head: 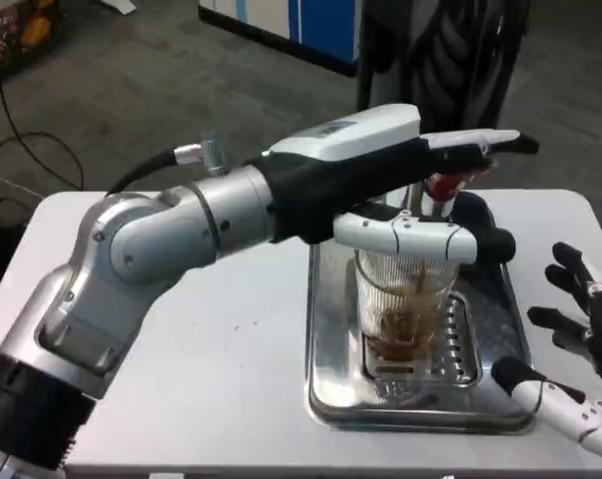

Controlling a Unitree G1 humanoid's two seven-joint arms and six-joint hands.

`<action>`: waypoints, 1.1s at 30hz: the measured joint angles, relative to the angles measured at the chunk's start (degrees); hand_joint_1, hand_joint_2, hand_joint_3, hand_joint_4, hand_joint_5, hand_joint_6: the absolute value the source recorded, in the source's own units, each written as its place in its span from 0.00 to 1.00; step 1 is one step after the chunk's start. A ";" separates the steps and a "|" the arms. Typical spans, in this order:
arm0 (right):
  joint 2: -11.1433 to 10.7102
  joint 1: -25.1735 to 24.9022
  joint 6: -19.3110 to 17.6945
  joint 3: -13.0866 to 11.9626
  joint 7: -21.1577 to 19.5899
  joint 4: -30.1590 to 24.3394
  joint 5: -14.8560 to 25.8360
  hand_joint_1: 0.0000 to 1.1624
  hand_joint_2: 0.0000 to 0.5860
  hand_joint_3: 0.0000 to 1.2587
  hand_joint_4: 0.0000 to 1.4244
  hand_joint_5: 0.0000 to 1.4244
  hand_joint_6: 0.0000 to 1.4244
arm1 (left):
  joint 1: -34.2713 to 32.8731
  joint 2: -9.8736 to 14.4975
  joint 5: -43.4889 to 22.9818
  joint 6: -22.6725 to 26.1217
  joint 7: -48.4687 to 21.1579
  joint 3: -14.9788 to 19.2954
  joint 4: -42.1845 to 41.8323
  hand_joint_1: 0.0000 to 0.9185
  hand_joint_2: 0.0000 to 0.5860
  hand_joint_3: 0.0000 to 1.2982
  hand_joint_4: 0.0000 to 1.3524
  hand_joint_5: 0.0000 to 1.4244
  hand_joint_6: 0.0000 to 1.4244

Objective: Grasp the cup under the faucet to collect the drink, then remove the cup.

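The white table (231,369) carries a shiny metal drip tray (330,394) right of centre, with a slotted grate (462,344) in its floor. A clear ribbed cup (405,304) stands upright on the tray, under the faucet (442,190), whose red part shows just above and behind the cup. Brown drink fills the bottom of the cup, and a thin brown stream runs down inside it.

The left arm (181,235) reaches across from the near left and blocks much of the faucet body from sight. The left hand (400,190) is open at the cup's rim: one white finger (410,238) reaches across the front of the rim, while the upper fingers stretch out past the faucet.

The right hand (575,349) moves at the right edge of the table, just beside the tray, holding nothing, its black-tipped fingers spread apart.

Beyond the far edge of the table lies grey floor with a black cable (21,140) at the far left and a blue-and-white cabinet (301,22) at the back
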 measured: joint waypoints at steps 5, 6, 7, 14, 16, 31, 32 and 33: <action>1.12 -1.05 -0.56 2.20 -2.11 1.78 -1.43 0.57 0.36 0.00 0.03 0.12 0.10 | 0.03 0.37 0.04 0.01 0.00 0.00 -0.31 0.00 0.19 0.07 0.00 0.03 0.05; 1.27 -1.19 -0.57 2.57 -2.48 1.89 -1.63 0.57 0.36 0.00 0.03 0.12 0.10 | 0.03 0.42 0.04 0.01 0.00 0.01 -0.32 0.00 0.19 0.07 0.00 0.03 0.05; 1.53 -1.47 -0.58 3.15 -3.04 2.13 -1.88 0.57 0.36 0.00 0.03 0.12 0.10 | 0.03 0.48 0.04 0.01 0.00 0.01 -0.32 0.00 0.19 0.07 0.00 0.03 0.05; 3.44 -3.16 -0.57 6.10 -5.77 4.20 -3.77 0.57 0.36 0.00 0.04 0.13 0.10 | 0.05 0.61 0.04 0.01 0.03 0.15 -0.32 0.00 0.19 0.07 0.00 0.03 0.05; 3.86 -3.77 -0.57 7.15 -6.43 4.98 -4.14 0.57 0.36 0.00 0.04 0.13 0.10 | 0.06 0.63 0.04 0.01 0.05 0.18 -0.32 0.00 0.20 0.07 0.00 0.03 0.05; 6.21 -8.34 -0.57 12.00 -10.44 11.47 -6.86 0.56 0.37 0.00 0.04 0.13 0.10 | 0.33 1.08 -0.17 -0.04 0.11 0.78 -0.05 0.00 0.20 0.07 0.00 0.03 0.05; 6.31 -8.72 -0.57 12.16 -10.58 11.90 -6.98 0.56 0.37 0.00 0.04 0.13 0.10 | 0.34 1.12 -0.18 -0.05 0.11 0.78 -0.02 0.00 0.20 0.07 0.00 0.03 0.05; 6.38 -8.95 -0.57 12.21 -10.69 12.24 -7.06 0.56 0.37 0.00 0.04 0.13 0.10 | 0.34 1.14 -0.18 -0.06 0.11 0.78 -0.01 0.00 0.20 0.07 0.00 0.03 0.05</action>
